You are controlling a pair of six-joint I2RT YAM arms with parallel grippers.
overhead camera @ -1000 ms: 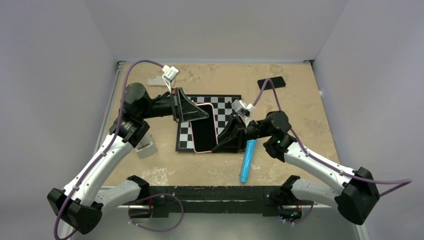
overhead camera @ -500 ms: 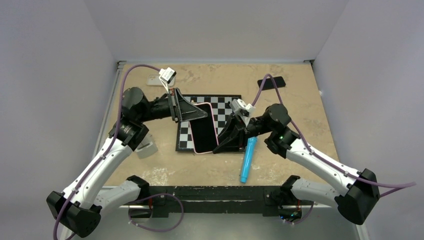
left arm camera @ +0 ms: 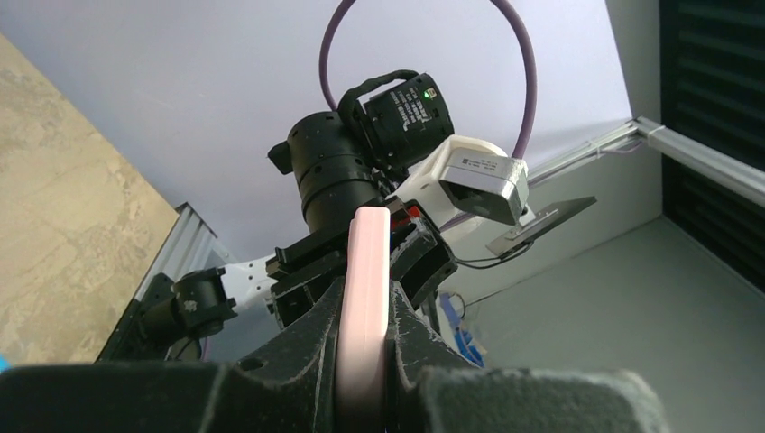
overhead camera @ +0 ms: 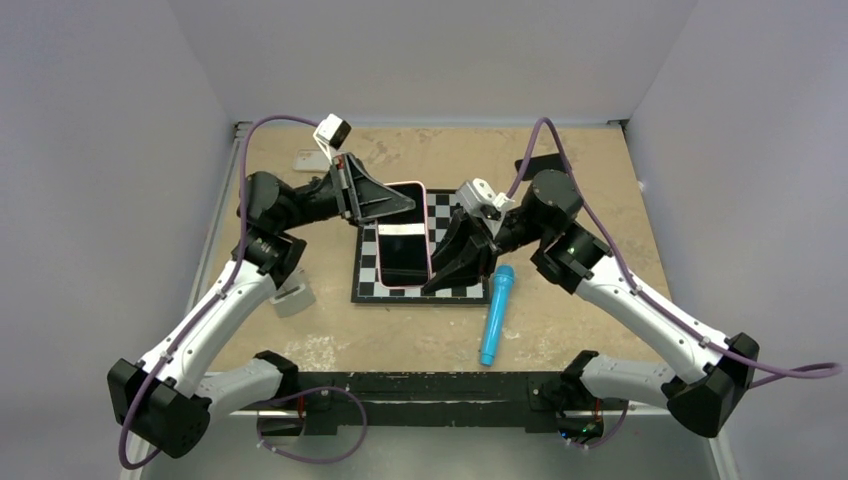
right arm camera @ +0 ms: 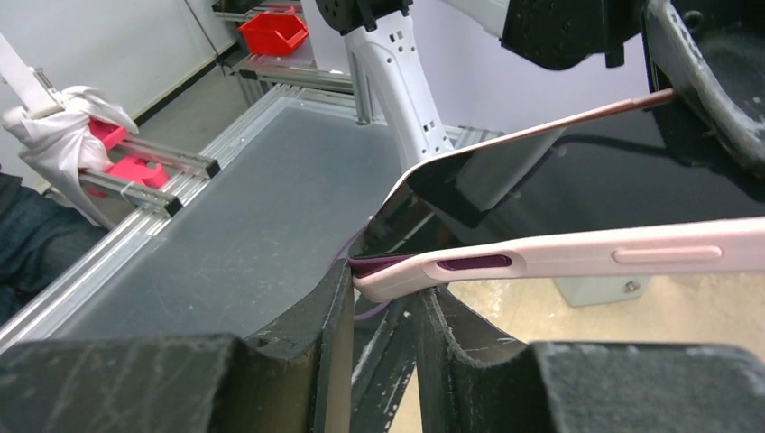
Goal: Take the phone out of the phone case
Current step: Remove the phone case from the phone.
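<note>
I see both arms holding a slim black glass-fronted phone (overhead camera: 403,252), in its soft pink rubbery phone case (right arm camera: 586,257), in the air above a black-and-white checkered mat (overhead camera: 366,280). My left gripper (left arm camera: 364,361) is narrowed onto the case's far end, with the pink edge pinched between its black jaws. My right gripper (right arm camera: 383,298) is clamped on the case's near corner. Just above the right jaws the phone's corner stands clear of the pink rim, leaving a wedge-shaped gap. A blue cylindrical toy microphone (overhead camera: 493,315) lies on the tan table (overhead camera: 620,180), below and beside the right jaws
</note>
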